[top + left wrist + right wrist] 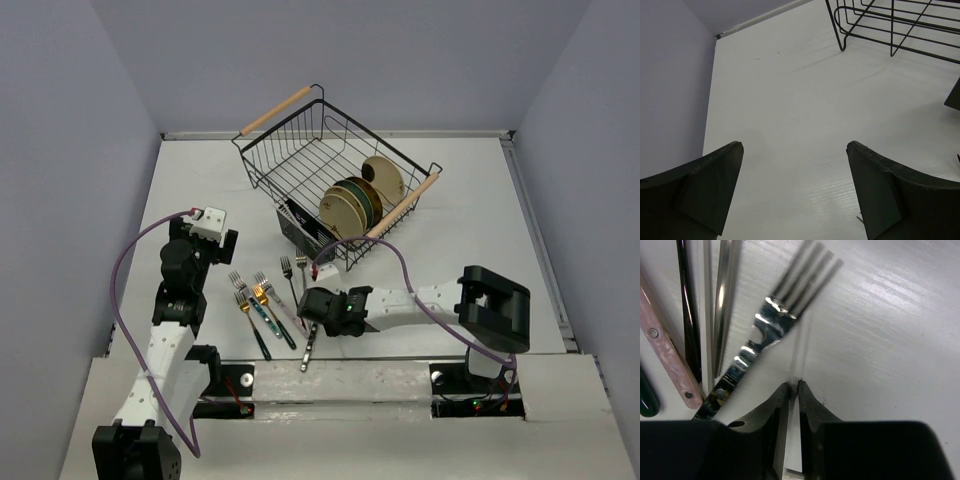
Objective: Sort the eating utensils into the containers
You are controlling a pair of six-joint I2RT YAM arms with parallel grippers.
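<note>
Right wrist view shows the right pincer (794, 384) closed to a sliver on a thin, clear utensil, tips beside a silver fork (772, 322) lying on the table (890, 340) among other forks (262, 300), while the left pincer (795, 145) gapes wide.

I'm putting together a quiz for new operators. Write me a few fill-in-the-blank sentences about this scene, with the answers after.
1. The left gripper, holding nothing, is wide ____.
2. The plates stand inside the wire ____.
3. The forks lie on the ____ beside the right gripper.
4. In the right wrist view, the riveted fork handle is ____.
Missing words: open; basket; table; pink.
</note>
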